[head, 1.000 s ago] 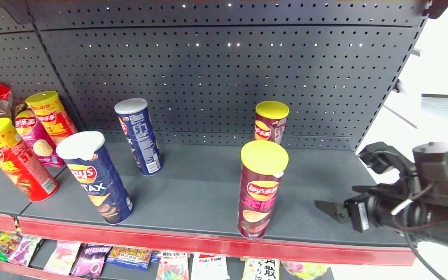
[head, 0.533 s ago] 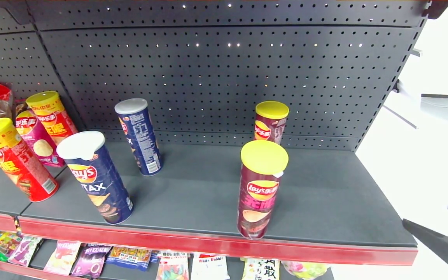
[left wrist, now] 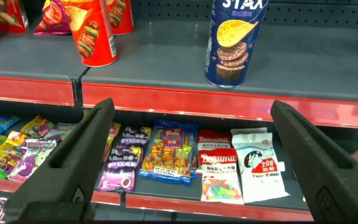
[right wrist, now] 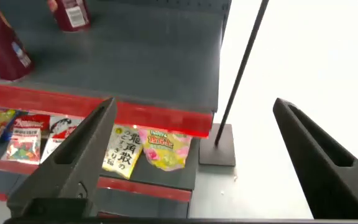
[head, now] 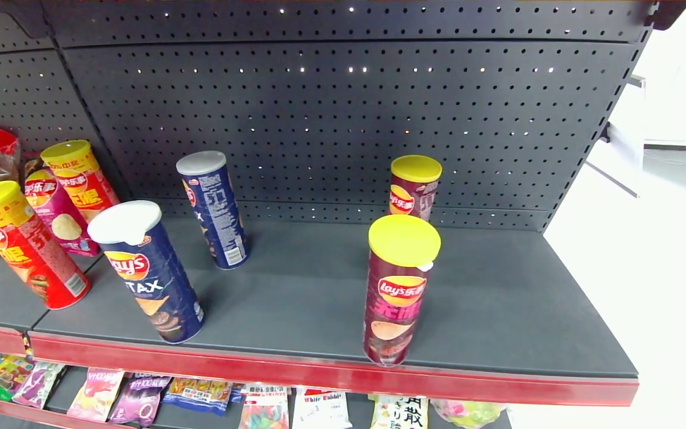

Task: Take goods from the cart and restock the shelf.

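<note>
On the grey shelf (head: 498,298) stand two maroon chip cans with yellow lids, one at the front (head: 399,292) and one at the back (head: 414,186). Two blue chip cans stand to their left, front (head: 146,271) and back (head: 213,208). My left gripper (left wrist: 191,162) is open and holds nothing, in front of the shelf's red lip (left wrist: 229,102), below the front blue can (left wrist: 232,40). My right gripper (right wrist: 194,155) is open with nothing in it, by the shelf's right end (right wrist: 160,56), with the front maroon can (right wrist: 2,43) off to one side.
Red chip cans and a pink chip bag (head: 27,250) crowd the shelf's left part. Snack bags (left wrist: 179,155) lie on the lower shelf under the red lip. A thin stand pole (right wrist: 238,68) rises from the pale floor beyond the shelf's right end. Bare shelf room lies right of the maroon cans.
My right arm has drawn back from the shelf's right end, to the right, and has left the head view. The cans have not moved.
</note>
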### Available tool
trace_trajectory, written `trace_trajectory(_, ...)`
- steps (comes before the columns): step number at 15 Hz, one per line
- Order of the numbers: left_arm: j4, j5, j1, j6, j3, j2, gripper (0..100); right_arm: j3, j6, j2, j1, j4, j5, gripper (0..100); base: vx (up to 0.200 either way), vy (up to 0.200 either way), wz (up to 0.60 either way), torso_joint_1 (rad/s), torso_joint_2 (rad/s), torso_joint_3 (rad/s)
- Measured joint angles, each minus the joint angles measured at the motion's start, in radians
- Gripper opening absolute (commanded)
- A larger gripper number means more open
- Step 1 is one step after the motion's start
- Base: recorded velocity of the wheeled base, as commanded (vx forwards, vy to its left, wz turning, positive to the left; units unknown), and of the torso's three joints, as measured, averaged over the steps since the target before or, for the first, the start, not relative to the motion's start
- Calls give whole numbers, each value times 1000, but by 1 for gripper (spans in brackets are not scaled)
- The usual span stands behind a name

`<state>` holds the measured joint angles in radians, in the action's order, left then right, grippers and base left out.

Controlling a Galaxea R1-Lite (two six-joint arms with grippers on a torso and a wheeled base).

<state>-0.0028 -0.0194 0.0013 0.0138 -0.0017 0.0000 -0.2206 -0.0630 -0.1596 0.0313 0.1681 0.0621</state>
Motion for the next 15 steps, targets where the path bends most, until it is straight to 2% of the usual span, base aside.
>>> trace_trajectory(4, 0, 0, 0, 0, 0, 0, 100, 147, -3, 79, -1, -114, 11, 100, 0, 0, 0, 0, 0, 0)
trace_trajectory(7, 0, 0, 0, 0, 0, 0, 100, 176, -41, 123, -37, -135, 30, 100, 0, 0, 0, 0, 0, 0)
trace_trajectory(9, 0, 0, 0, 0, 0, 0, 100, 183, 24, 146, -33, -150, -12, 100, 0, 0, 0, 0, 0, 0)
trace_trajectory(13, 0, 0, 0, 1, 0, 0, 100, 189, 15, 157, -31, -157, -21, 100, 0, 0, 0, 0, 0, 0)
trace_trajectory(14, 0, 0, 0, 1, 0, 0, 100, 190, 13, 158, -31, -159, -42, 100, 0, 0, 0, 0, 0, 0)
trace_trajectory(15, 0, 1, 0, -2, 0, 0, 100, 191, 42, 159, -30, -160, -117, 100, 0, 0, 0, 0, 0, 0)
